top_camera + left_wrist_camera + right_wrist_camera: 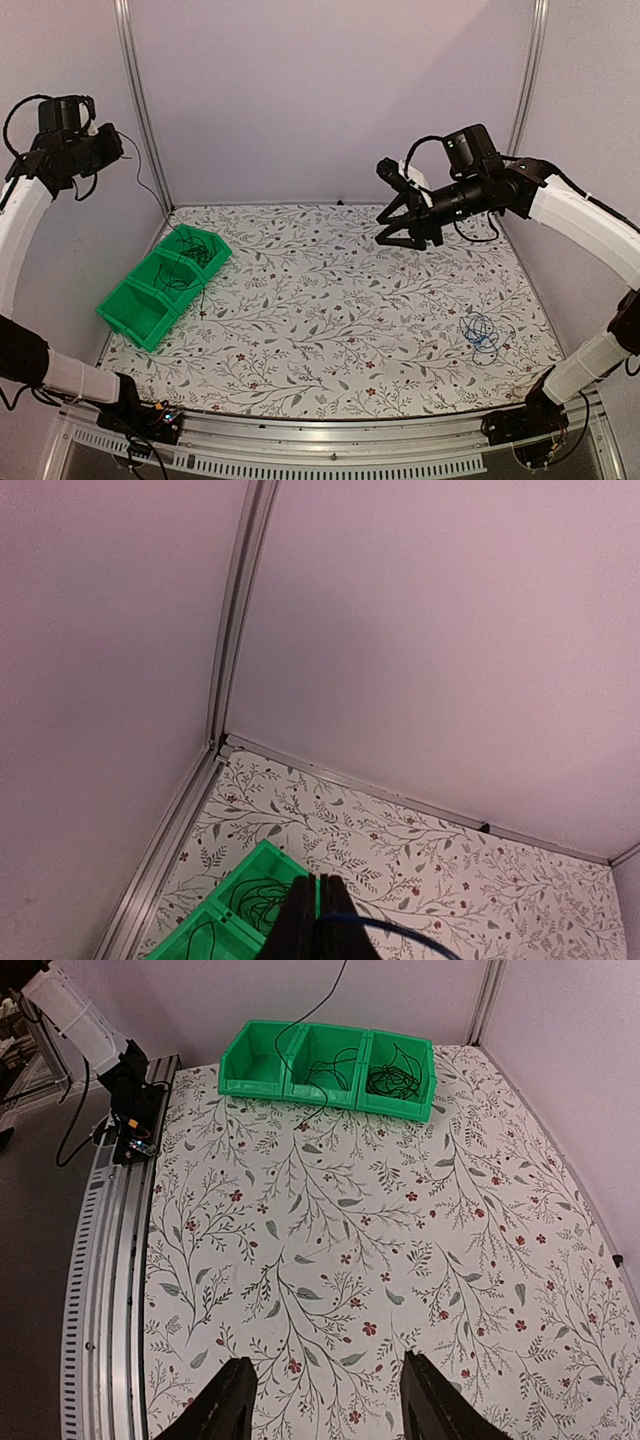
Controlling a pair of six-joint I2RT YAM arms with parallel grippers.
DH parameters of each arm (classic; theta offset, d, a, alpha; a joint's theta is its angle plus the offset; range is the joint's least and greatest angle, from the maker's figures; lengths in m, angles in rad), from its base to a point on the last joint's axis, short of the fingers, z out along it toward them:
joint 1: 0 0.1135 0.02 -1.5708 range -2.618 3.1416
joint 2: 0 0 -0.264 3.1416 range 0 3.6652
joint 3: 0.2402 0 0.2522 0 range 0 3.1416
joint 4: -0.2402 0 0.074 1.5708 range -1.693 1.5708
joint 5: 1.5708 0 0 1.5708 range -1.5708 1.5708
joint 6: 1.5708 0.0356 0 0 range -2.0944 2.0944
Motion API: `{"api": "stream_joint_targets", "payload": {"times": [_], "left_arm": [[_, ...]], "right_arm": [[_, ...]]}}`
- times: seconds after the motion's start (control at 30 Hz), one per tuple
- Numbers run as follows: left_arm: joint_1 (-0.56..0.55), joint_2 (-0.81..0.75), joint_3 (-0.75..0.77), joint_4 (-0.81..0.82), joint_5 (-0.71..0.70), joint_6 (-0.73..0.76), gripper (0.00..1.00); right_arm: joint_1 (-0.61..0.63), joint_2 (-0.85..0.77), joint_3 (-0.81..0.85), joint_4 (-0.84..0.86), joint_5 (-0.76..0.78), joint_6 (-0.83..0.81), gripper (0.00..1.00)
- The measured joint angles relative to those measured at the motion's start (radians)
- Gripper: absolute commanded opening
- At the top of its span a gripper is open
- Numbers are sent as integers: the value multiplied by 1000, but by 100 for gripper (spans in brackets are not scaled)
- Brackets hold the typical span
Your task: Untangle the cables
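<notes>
Left gripper (pixel 318 922) jaws clamp a black cable (pixel 143 178) rising from the green bin (pixel 255 1087); right gripper (pixel 325 1360) jaws stand apart.

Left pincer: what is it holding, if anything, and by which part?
A thin black cable, pinched in the shut left pincer at its raised upper part; whether that is the end cannot be told. The rest hangs into the bin.

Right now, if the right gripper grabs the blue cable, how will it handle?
The blue cable lies in loose, overlapping loops, so it is probably floppy: lifted, it would likely dangle and drag, not rise whole. It looks string-thin, so likely very light, and may slip from the open right gripper unless pinched squarely.
</notes>
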Motion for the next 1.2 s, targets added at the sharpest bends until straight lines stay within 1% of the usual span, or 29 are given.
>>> {"api": "stream_joint_targets", "payload": {"times": [0.23,0.33,0.73,0.97,1.1,1.2], "left_arm": [[23,58,146,-3,-30,26,0],[31,84,187,-3,-36,32,0],[76,141,249,-3,-72,66,0],[100,148,220,6,-92,75,0],[105,142,130,18,-91,76,0],[105,124,31,22,-92,77,0]], "right_arm": [[0,-3,-8,1,9,0,54],[0,-10,-16,5,19,-1,54],[0,-51,-66,9,45,-6,54],[0,-51,-74,9,56,-11,54],[0,-59,-91,12,60,-18,54],[0,-61,-94,12,60,-21,54]]}}
